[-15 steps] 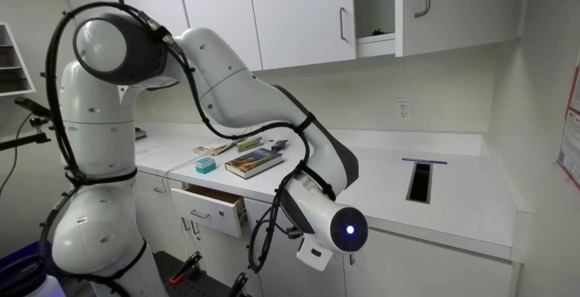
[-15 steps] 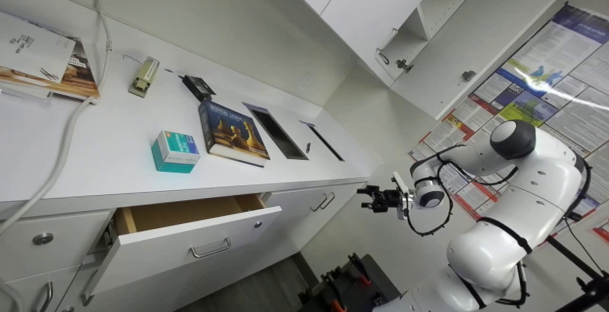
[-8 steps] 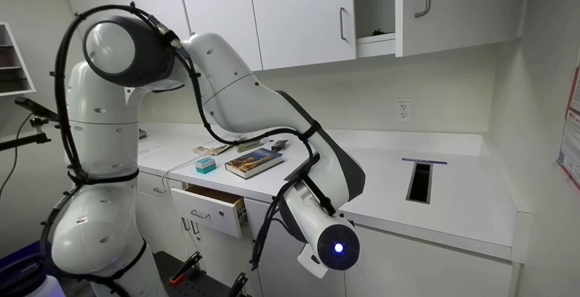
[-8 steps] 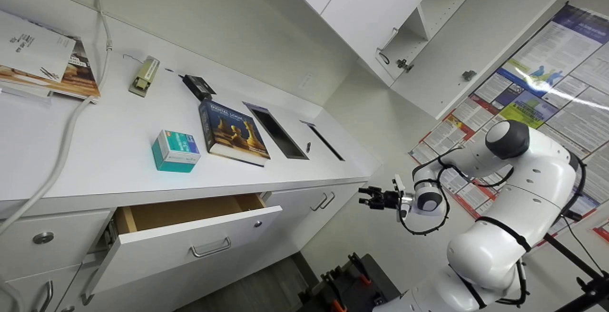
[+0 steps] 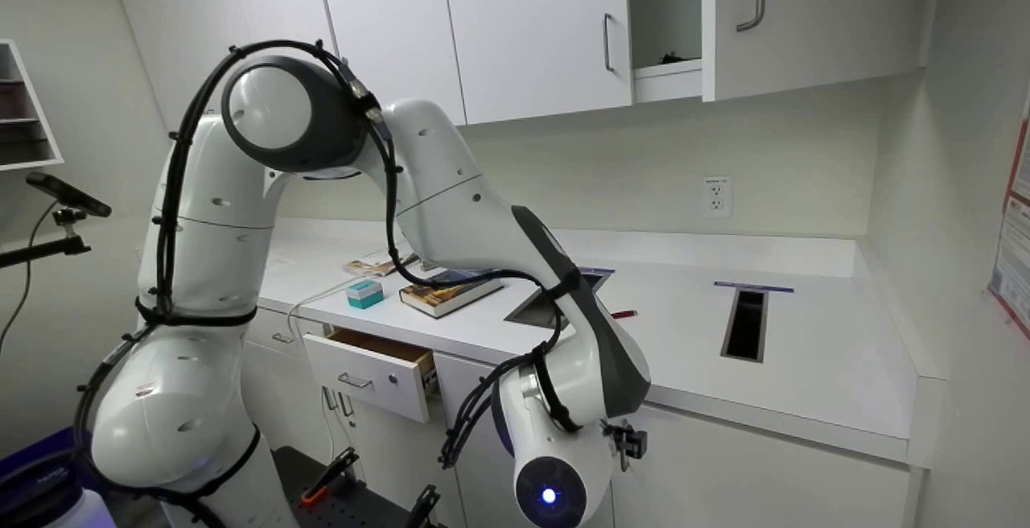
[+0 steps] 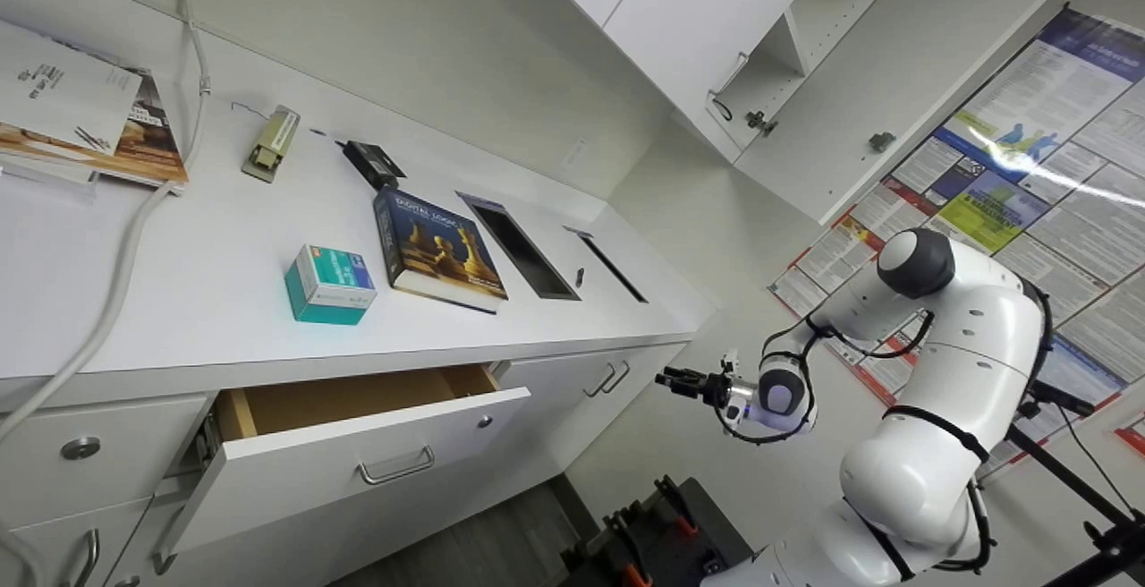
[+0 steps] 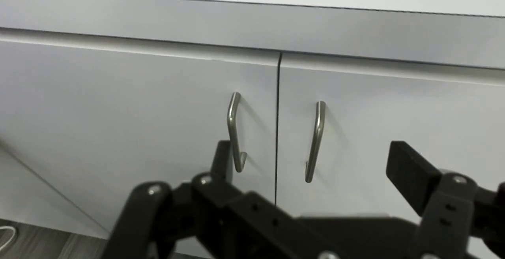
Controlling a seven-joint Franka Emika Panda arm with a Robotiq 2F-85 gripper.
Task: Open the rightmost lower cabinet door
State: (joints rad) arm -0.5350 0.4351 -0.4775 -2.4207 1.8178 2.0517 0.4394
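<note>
The hand [image 7: 311, 160] has shifted; the closed rightmost lower door [image 7: 375, 119] is white.

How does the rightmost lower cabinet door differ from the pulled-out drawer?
The rightmost lower cabinet door is shut, while the drawer is pulled out. The door's handle runs up and down; the drawer's handle runs sideways along its front. Both are white-fronted, with silver bar handles.
</note>
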